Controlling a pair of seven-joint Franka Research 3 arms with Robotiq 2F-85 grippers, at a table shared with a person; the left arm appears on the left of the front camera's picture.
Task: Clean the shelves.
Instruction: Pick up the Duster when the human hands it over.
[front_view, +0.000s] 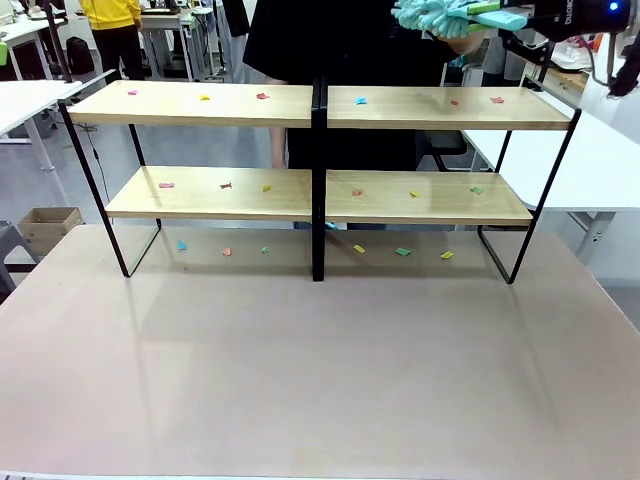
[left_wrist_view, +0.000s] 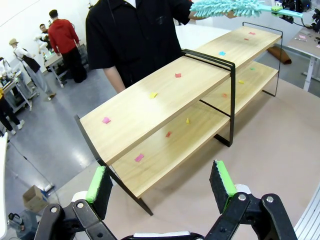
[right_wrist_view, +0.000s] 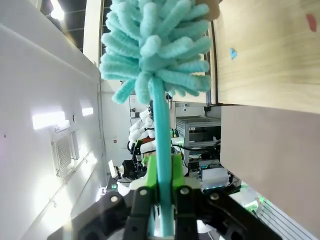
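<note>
The right gripper (right_wrist_view: 161, 172) clamps its jaws on the handle of the teal duster (right_wrist_view: 155, 45), poising the head above the right half of the 2-tier shelves (front_view: 250, 105) on the counter (front_view: 300, 380), likely to sweep off coloured scraps (front_view: 262, 97). The left gripper (left_wrist_view: 162, 182) hangs wide-jawed, empty.

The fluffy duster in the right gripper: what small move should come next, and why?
Probably lower it onto the right half of the shelves' top board. The right gripper is shut on the duster handle, the head hangs above that end, and coloured scraps lie on the board.
</note>
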